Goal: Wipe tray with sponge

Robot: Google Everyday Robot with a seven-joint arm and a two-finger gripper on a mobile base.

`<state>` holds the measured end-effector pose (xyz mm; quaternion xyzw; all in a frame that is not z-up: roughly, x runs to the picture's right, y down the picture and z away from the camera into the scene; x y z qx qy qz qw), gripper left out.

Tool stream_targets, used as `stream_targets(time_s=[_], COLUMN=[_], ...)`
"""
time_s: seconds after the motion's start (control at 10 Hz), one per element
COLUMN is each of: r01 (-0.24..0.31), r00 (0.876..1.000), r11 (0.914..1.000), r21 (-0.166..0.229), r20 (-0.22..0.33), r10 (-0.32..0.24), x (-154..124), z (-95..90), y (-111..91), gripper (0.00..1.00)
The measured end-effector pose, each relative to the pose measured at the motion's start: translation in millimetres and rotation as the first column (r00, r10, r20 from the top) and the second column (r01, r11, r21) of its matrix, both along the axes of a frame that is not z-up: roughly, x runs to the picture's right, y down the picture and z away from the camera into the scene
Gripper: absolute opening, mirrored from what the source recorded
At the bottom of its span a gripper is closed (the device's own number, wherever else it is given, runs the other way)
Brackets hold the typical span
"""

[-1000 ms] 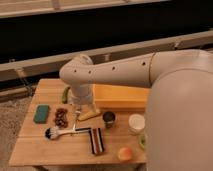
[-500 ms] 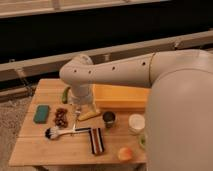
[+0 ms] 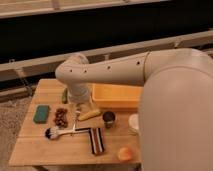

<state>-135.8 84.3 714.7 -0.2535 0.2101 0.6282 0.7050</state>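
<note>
A green sponge [image 3: 41, 113] lies on the left side of the wooden table [image 3: 45, 150]. A yellow tray [image 3: 117, 95] stands at the back right of the table, partly behind my arm. My gripper [image 3: 79, 111] hangs from the white arm over the middle of the table, between the sponge and the tray, well above and slightly behind a banana [image 3: 90, 114]. It is well to the right of the sponge and does not touch it.
A bunch of dark grapes [image 3: 61, 117], a dish brush [image 3: 54, 132], a striped cloth [image 3: 95, 140], a dark cup [image 3: 108, 119], an orange fruit [image 3: 125, 154], a white bowl [image 3: 134, 123] and a green vegetable [image 3: 64, 95] lie on the table.
</note>
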Motion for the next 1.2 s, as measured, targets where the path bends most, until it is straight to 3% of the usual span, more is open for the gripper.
stream_targets(time_s=[0.4, 0.8, 1.0, 1.2], r01=[0.055, 0.093, 0.127, 0.163], r00=[0.998, 0.993, 0.988, 0.982], r11=[0.9981, 0.9953, 0.9918, 0.9866], r21=[0.028, 0.028, 0.018, 0.004], r20=[0.033, 0.071, 0.09, 0.092], r10=[-0.056, -0.094, -0.128, -0.163], x=[-86.6, -174.0, -212.0, -232.6], z=[36.4, 86.8, 114.2, 138.0], y=[-31.0, -50.1, -44.2, -25.6], gripper=[0.65, 0.65, 0.65, 0.65])
